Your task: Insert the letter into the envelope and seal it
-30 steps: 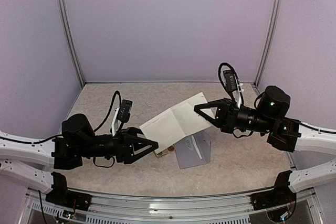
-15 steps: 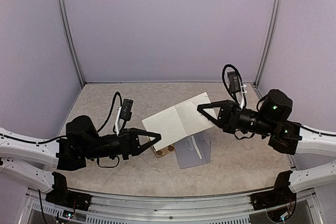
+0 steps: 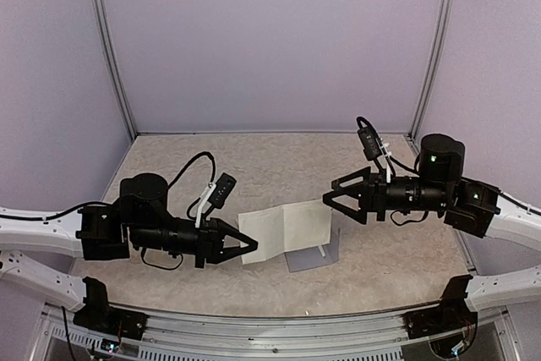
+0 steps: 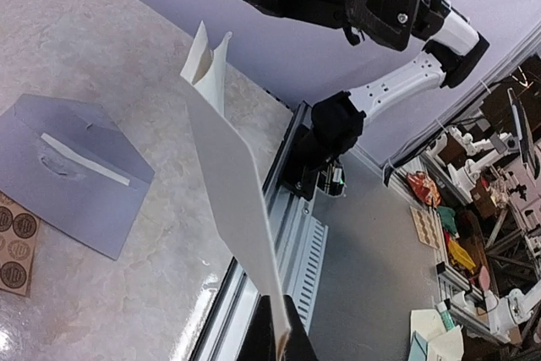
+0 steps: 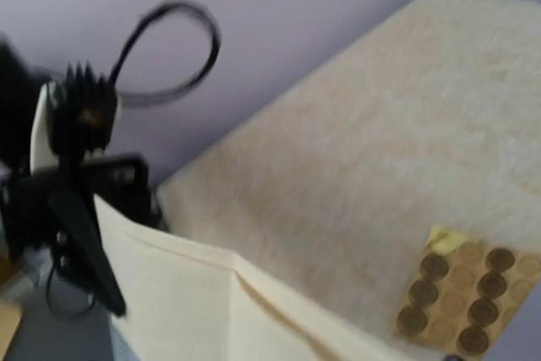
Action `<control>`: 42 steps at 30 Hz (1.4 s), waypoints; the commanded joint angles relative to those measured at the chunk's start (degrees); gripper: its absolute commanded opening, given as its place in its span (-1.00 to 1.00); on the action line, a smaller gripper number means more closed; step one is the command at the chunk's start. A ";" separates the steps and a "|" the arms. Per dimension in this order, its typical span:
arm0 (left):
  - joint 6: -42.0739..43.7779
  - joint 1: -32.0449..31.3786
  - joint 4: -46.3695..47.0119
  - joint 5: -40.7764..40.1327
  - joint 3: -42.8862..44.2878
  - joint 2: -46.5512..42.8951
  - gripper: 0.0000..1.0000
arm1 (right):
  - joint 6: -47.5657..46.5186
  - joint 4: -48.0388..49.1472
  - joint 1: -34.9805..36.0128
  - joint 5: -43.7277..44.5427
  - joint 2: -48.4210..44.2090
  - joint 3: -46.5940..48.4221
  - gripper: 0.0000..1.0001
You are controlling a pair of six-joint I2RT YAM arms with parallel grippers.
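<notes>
Holding: the left end effector [image 3: 251, 246] is clamped on one corner of the letter [image 3: 283, 226], its fingers pressed together on the paper's edge.
Letter: a cream folded sheet held in the air above the envelope [image 3: 314, 256] and covering most of it from above. In the left wrist view it stands edge-on, with its far end split into two leaves.
Right end effector [image 3: 330, 194]: jaws apart and gripping nothing. Its tips are just beside the letter's corner, over the envelope's far side. Whether they touch the paper cannot be told.
Envelope: grey-lavender, lying flat on the surface [image 3: 194, 158] with a thin white strip across its upper face. From above, only its near and right edges show past the letter.
Sticker sheet [image 4: 12, 243]: tan with round brown stickers, flat on the surface just beside the envelope. In the left wrist view its edge meets the envelope's. From above it is hidden under the letter.
</notes>
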 commanded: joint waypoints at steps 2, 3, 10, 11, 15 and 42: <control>5.88 0.19 -14.34 10.77 4.54 -0.22 -1.00 | -9.77 -14.30 -0.24 -12.10 5.41 7.52 0.71; 6.27 0.18 -15.60 12.13 5.29 0.26 -1.00 | -10.66 -15.39 0.00 -13.75 6.74 8.59 0.71; 7.43 -0.48 -19.34 16.32 8.14 3.15 -1.00 | -13.35 -15.44 4.50 -22.10 14.78 11.38 0.71; 7.65 -0.45 -19.79 16.28 8.42 3.38 -1.00 | -13.47 -15.42 5.17 -22.71 15.69 11.70 0.70; 7.91 -0.56 -20.15 16.61 9.02 3.61 -1.00 | -13.96 -15.78 7.33 -23.97 19.09 12.97 0.37; 9.81 -0.63 -21.93 17.34 11.34 6.16 -1.00 | -18.19 -19.77 10.99 -29.22 28.65 16.34 -0.85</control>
